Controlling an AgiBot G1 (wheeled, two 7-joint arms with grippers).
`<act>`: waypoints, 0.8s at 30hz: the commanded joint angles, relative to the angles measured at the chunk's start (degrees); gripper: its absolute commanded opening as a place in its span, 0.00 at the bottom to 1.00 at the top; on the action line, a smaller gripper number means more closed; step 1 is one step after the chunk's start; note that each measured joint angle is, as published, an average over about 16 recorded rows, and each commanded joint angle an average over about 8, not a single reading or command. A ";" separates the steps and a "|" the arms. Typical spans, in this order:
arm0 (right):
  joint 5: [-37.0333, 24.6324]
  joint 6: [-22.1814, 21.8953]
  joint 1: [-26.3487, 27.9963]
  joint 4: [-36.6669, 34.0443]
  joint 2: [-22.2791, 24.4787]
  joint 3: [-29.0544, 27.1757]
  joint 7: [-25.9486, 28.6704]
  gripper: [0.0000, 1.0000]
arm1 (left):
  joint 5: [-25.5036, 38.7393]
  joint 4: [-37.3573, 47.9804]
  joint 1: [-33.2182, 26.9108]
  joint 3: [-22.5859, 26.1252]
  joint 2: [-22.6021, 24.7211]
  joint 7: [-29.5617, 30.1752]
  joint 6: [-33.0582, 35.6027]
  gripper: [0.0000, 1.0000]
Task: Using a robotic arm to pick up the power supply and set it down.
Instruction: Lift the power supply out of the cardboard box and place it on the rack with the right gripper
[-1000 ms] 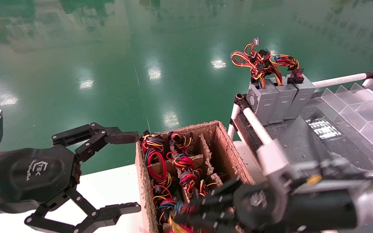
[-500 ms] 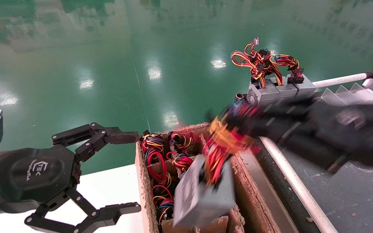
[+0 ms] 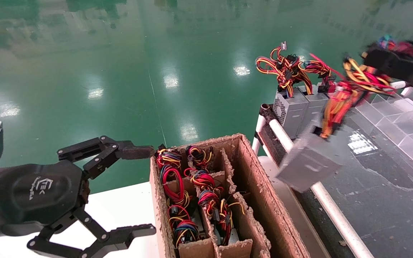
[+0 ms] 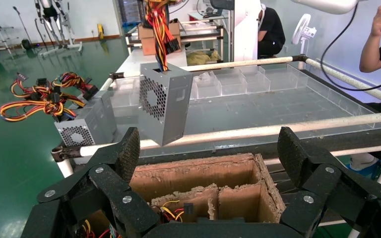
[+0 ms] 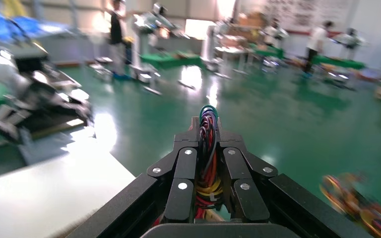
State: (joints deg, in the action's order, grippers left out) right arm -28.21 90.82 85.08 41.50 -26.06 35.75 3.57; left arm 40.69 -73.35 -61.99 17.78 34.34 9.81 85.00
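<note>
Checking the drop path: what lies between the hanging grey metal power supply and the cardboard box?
In the head view, only a narrow pale strip separates the power supply, hanging from the right gripper, from the cardboard box.

Head looks down; wrists forward; cardboard box (image 3: 224, 186) shared.

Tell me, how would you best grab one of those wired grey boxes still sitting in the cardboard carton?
Probably by its wire bundle, coming straight down from above. In the carton the boxes sit deep between dividers, so only the wires stick up within reach. The right gripper is doing just that: shut on the wires of a grey box hanging beneath it. The left gripper waits open beside the carton.
</note>
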 commanded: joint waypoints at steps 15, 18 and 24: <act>-2.93 -0.07 -0.57 -14.11 5.30 3.54 -7.34 0.00 | -0.03 0.00 -0.01 0.04 -0.01 -0.02 -0.02 1.00; -3.73 -0.18 -0.42 -15.63 5.04 4.44 -8.07 0.00 | -0.03 0.00 -0.01 0.04 -0.02 -0.02 -0.02 1.00; -6.54 -0.50 1.62 -17.94 3.55 6.38 -9.35 0.00 | -0.04 0.00 -0.01 0.06 -0.02 -0.03 -0.02 1.00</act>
State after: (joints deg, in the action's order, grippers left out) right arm -34.91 90.37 86.97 23.67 -22.76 42.17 -5.74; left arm 40.65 -73.35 -62.01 17.84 34.31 9.78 84.98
